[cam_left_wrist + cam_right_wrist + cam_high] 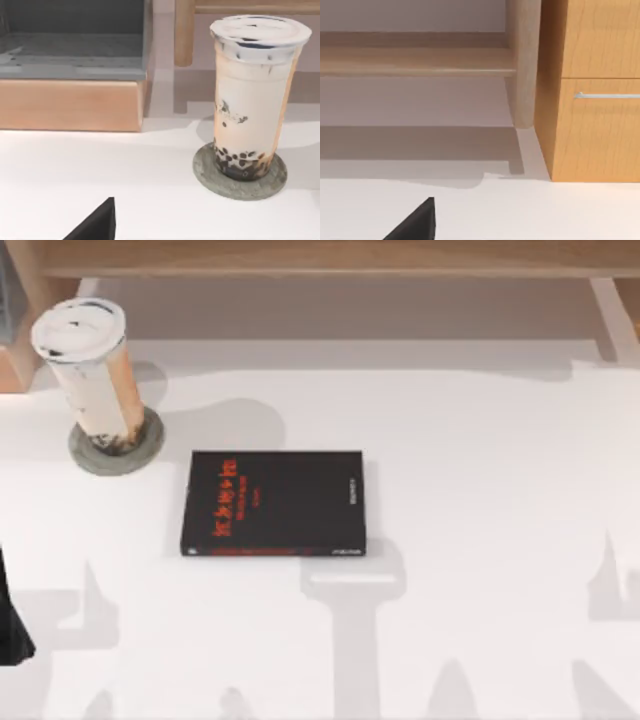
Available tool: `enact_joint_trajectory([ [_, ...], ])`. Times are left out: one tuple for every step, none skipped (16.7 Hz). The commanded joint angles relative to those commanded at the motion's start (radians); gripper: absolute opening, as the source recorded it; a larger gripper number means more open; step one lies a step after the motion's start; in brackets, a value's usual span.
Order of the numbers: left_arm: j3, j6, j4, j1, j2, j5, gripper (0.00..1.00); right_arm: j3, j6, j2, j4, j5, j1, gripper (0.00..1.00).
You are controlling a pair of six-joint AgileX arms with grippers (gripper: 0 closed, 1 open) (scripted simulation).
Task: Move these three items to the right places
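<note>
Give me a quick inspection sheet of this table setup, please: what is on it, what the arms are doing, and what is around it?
Surface: white table, crossed by grey shadows.
Job's things: drink cup stands upright on the grey coaster, at the table's far left; black book with red lettering lies flat near the middle.
Clutter: nothing seen.
Grippers: a dark part of the left arm sits at the left edge; fingers cannot be judged.
Cables: nothing seen.
Surroundings: wooden shelf frame along the far side; wooden cabinet with a metal handle.
</note>
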Motion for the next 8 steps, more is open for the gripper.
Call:
enact_joint_trajectory([
  [0.0, 0.0, 0.0, 0.0, 0.0, 0.0, 1.0, 0.0, 0.0, 0.0, 0.0, 0.0, 0.0, 1.0],
  [0.01, 0.0, 0.007, 0.002, 0.01, 0.003, 1.0, 0.0, 0.0, 0.0, 0.0, 0.0, 0.0, 1.0],
  [0.029, -0.001, 0.021, 0.005, 0.03, 0.008, 1.0, 0.0, 0.0, 0.0, 0.0, 0.0, 0.0, 1.0],
  [0.058, -0.001, 0.042, 0.011, 0.062, 0.015, 1.0, 0.0, 0.0, 0.0, 0.0, 0.0, 0.0, 1.0],
  [0.094, -0.002, 0.068, 0.018, 0.104, 0.025, 1.0, 0.0, 0.0, 0.0, 0.0, 0.0, 0.0, 1.0],
  [0.137, -0.002, 0.098, 0.027, 0.156, 0.035, 1.0, 0.0, 0.0, 0.0, 0.0, 0.0, 0.0, 1.0],
  [0.184, -0.002, 0.133, 0.038, 0.219, 0.048, 1.0, 0.0, 0.0, 0.0, 0.0, 0.0, 0.0, 1.0],
  [0.236, -0.002, 0.171, 0.049, 0.293, 0.061, 1.0, 0.0, 0.0, 0.0, 0.0, 0.0, 0.0, 1.0],
])
